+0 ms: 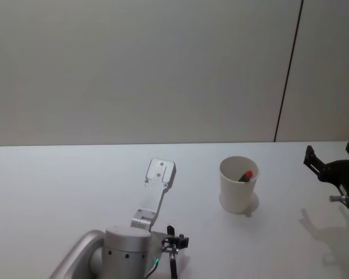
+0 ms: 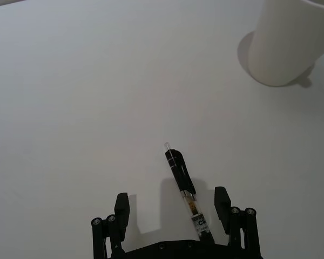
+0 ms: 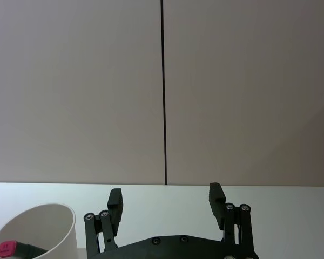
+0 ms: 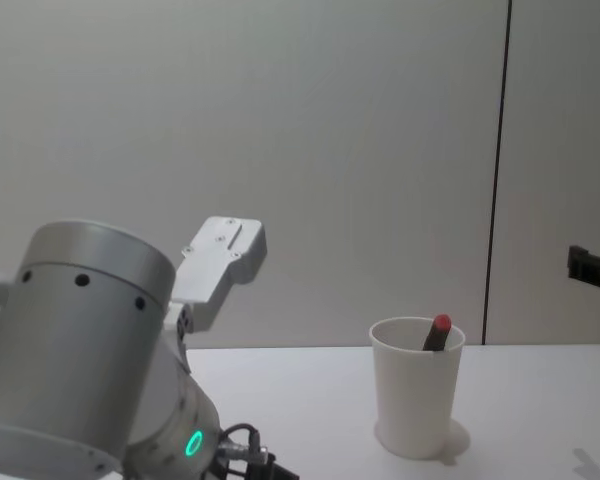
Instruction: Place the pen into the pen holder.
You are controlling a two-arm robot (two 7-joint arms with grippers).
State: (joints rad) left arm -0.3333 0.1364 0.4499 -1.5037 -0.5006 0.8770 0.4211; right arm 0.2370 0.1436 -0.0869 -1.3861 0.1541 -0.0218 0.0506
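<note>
A black pen (image 2: 183, 189) with a clear tip lies flat on the white table. My left gripper (image 2: 171, 197) hovers over its back end, open, with one finger on each side and neither touching it. In the head view the left gripper (image 1: 173, 243) sits at the near edge, left of the pen holder. The pen holder (image 1: 237, 189) is a white paper cup (image 2: 283, 48) standing upright mid-table. A red-capped marker (image 1: 246, 175) leans inside it. My right gripper (image 1: 329, 149) hangs open at the far right, apart from the cup (image 3: 38, 232), with nothing between its fingers.
The left arm's large grey joint (image 4: 80, 360) fills the near left of the chest view. A bare white table (image 1: 64, 192) stretches to the left and behind the cup. A plain wall with a dark vertical seam (image 1: 288, 75) stands behind.
</note>
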